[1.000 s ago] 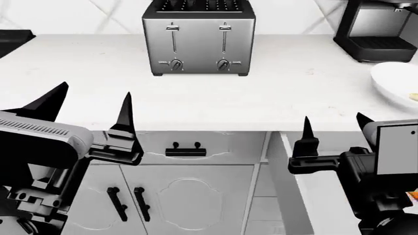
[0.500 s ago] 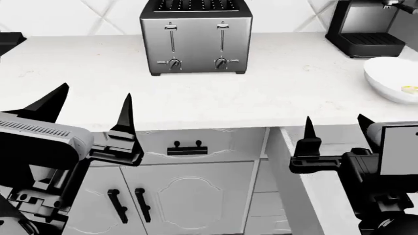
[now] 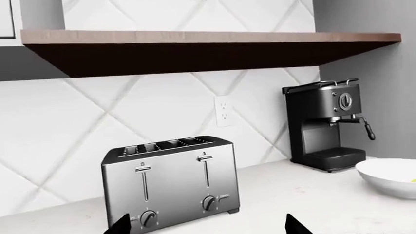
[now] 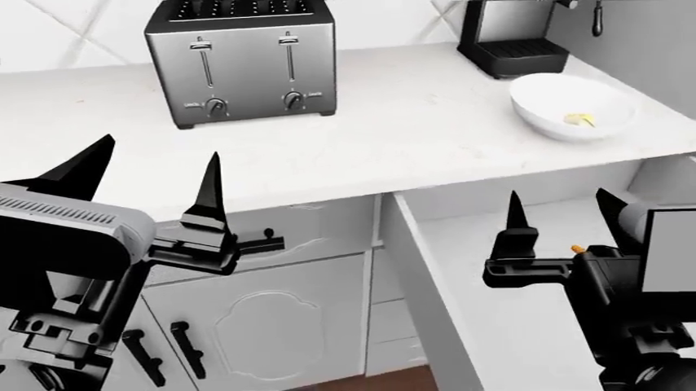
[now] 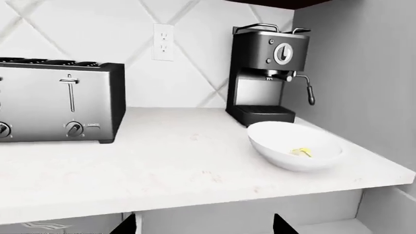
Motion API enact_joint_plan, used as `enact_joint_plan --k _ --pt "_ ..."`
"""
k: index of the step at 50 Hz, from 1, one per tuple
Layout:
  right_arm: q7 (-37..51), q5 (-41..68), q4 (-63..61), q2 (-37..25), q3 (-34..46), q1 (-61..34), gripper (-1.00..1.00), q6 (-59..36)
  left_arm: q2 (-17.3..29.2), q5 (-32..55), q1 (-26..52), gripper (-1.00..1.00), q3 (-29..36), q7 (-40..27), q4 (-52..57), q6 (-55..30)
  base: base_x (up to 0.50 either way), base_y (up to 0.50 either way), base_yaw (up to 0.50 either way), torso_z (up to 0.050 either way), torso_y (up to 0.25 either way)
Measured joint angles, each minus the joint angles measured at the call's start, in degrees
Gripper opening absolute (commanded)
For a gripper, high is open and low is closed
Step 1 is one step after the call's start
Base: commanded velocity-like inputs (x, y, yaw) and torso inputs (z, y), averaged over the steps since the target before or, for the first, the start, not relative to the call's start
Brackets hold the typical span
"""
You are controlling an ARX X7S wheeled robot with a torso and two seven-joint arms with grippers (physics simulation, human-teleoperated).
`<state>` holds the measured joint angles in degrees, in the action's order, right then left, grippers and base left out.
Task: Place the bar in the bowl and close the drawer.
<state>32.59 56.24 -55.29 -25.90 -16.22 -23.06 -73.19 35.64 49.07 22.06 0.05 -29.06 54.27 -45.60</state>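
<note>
Still the bar lies in the drawer, not inside the white bowl, which sits on the counter near the coffee machine and well right of the toaster. The drawer stands pulled out below the counter's edge. Left hand and right hand both hover wide, holding nothing.

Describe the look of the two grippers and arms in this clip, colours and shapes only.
Both grippers, left gripper and right gripper, have black, pointed, blade-like fingers on black blocky mounts. Behind each sits a light grey housing; the left one carries a dark ribbed vent strip. Black jointed links show below. No cables are visible.
</note>
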Motion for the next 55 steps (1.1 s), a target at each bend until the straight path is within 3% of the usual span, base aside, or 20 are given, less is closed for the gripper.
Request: enact_joint_plan --k 55 --pt "2.2 3.1 0.9 -1.8 0.0 1.9 1.0 4.1 0.9 -0.7 -0.9 1.0 2.1 -0.3 -0.9 2.1 -0.09 0.03 -0.5 0.0 0.0"
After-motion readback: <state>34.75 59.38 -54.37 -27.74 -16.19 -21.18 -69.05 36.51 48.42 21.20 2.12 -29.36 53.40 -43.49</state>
